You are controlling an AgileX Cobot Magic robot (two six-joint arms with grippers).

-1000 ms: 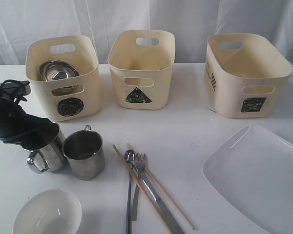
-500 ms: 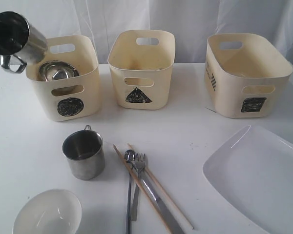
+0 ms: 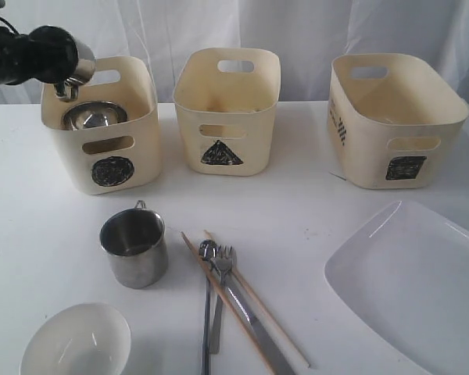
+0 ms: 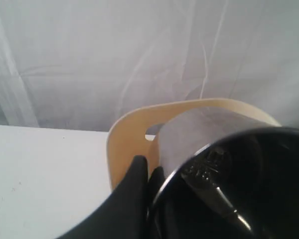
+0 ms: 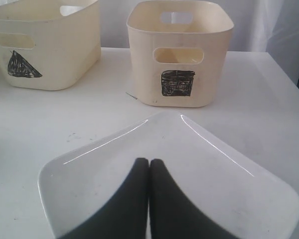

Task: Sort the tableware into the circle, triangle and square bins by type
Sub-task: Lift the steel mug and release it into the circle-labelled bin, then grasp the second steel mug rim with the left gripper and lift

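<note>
The left end effector (image 3: 47, 55), clamped on the rim of a tilted steel mug (image 3: 78, 64), hangs over the circle bin (image 3: 133, 148) at the counter's (image 3: 297, 195) far left corner (a steel bowl (image 3: 94, 116) already lies inside), so the bin's opening lies just below the mug.

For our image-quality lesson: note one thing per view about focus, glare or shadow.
Exterior view: soft even light, faint shadow beside the standing mug. Left wrist view: the held mug is close and blurred. Right wrist view: bright glare streaks along the plate rim.
</note>
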